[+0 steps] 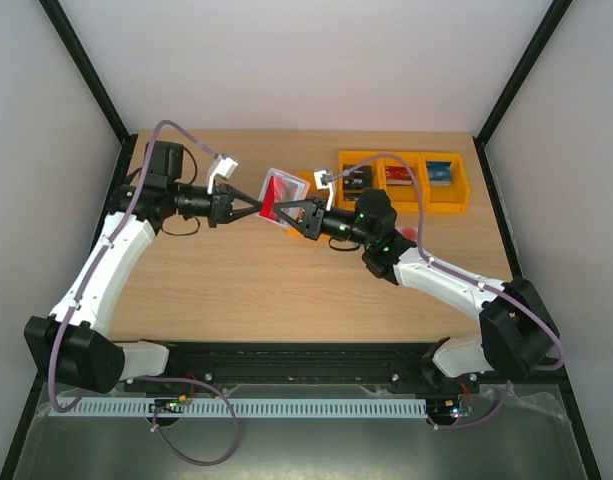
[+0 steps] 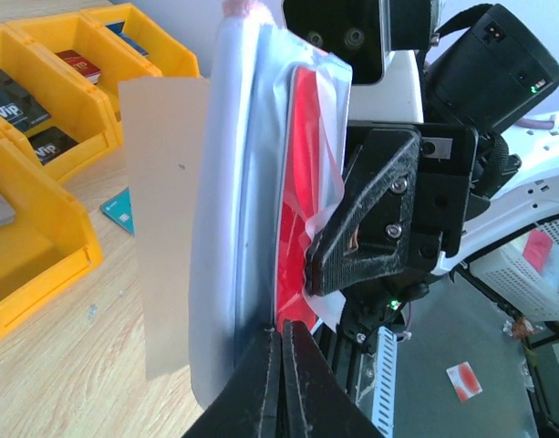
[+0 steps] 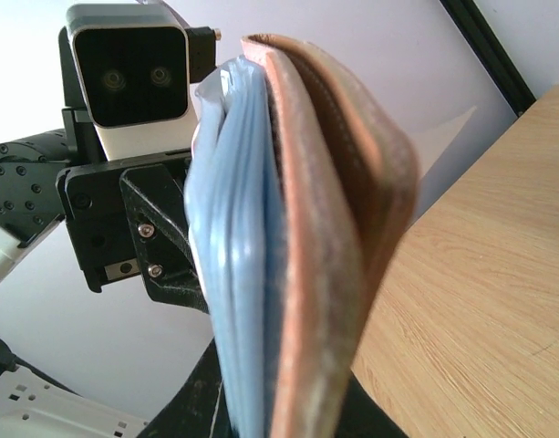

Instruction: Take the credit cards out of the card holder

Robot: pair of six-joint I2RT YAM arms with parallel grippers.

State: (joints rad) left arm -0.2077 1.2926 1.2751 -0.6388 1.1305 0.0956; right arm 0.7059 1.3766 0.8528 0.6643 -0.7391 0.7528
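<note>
- The small pinkish-brown leather-like card holder (image 3: 334, 237) is up in the air over the wooden table (image 1: 246, 285), right between the two arms.
- The left gripper (image 1: 254, 208) is pinched tight on one edge of it.
- The right gripper (image 1: 284, 213) is clamped on the opposite side.
- A flat red card (image 2: 302, 201) sits tucked inside the holder.

both my arms reach inward, left gripper (image 1: 252, 207) and right gripper (image 1: 285, 212) tip to tip, each pinched on the card holder (image 1: 283, 187).
</note>
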